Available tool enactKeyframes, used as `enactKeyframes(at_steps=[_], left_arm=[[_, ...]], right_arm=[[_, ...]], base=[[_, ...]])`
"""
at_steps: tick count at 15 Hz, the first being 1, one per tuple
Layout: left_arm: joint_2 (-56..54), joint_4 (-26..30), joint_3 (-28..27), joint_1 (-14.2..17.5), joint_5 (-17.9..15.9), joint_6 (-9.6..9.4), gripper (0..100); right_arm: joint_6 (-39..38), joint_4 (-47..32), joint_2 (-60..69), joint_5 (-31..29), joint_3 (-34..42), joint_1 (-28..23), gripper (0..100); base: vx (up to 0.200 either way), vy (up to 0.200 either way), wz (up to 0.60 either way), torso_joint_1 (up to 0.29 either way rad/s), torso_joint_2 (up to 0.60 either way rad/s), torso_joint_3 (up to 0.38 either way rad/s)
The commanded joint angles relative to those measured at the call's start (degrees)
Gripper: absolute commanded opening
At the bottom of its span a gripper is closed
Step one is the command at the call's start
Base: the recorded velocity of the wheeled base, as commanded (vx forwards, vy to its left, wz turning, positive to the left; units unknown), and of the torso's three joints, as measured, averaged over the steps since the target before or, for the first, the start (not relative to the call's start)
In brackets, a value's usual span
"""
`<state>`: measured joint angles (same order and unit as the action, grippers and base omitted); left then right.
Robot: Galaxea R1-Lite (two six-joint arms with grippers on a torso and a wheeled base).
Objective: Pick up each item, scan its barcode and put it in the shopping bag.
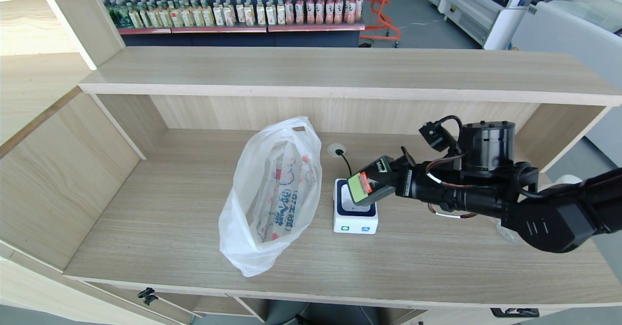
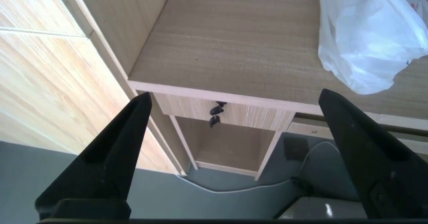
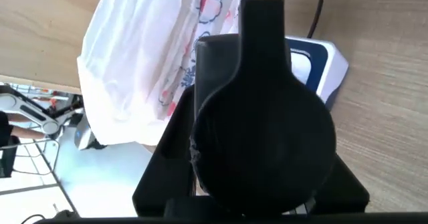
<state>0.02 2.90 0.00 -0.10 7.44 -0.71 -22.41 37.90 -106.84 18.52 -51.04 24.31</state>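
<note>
Evidently the right gripper [image 1: 385, 181] clamps 1 small box [image 1: 360, 189] above the scanner [image 1: 355, 220] (presenting its barcode); the left gripper [image 2: 231, 157] hangs spread, empty.

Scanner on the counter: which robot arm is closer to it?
Right. The right gripper holds a green box just over the scanner; the left gripper hangs open beyond the counter's front edge.

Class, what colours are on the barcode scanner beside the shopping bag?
The scanner has a white body and dark blue top, clearest in the head view.
</note>
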Motion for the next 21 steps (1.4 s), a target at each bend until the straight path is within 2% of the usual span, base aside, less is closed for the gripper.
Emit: enactKeyframes(at_steps=[1,4,9,14,18,20,21], left_arm=[[0.1,0.0,0.0,0.0,0.0,0.00,100],[0.1,0.0,0.0,0.0,0.0,0.00,100],[0.1,0.0,0.0,0.0,0.0,0.00,100],[0.1,0.0,0.0,0.0,0.0,0.00,100],[0.1,0.0,0.0,0.0,0.0,0.00,100],[0.1,0.1,0.0,0.0,0.0,0.00,100],[0.1,0.0,0.0,0.0,0.0,0.00,100]], right_arm=[[-0.2,-0.2,-5.9,-0.4,-3.4,1.8,0],[-0.1,-0.2,-9.3,-2.8,-6.0,3.1,0],[0.1,-0.2,-11.7,-3.0,-8.4,3.5,0],[-0.4,-0.9,-5.1,-2.8,-6.9,3.5,0],[-0.9,-9.1,9.7,-3.3,-3.6,2.8,0],[5.8,-17.1,16.0,-7.1,-3.2,0.7,0],[6.2,-17.3,17.1,-8.2,-1.6,0.0,0]], base=[[0.000,0.000,0.00,0.000,0.00,0.000],[0.000,0.000,0.00,0.000,0.00,0.000],[0.000,0.000,0.00,0.000,0.00,0.000],[0.000,0.000,0.00,0.000,0.00,0.000],[0.000,0.000,0.00,0.000,0.00,0.000],[0.000,0.000,0.00,0.000,0.00,0.000],[0.000,0.000,0.00,0.000,0.00,0.000]])
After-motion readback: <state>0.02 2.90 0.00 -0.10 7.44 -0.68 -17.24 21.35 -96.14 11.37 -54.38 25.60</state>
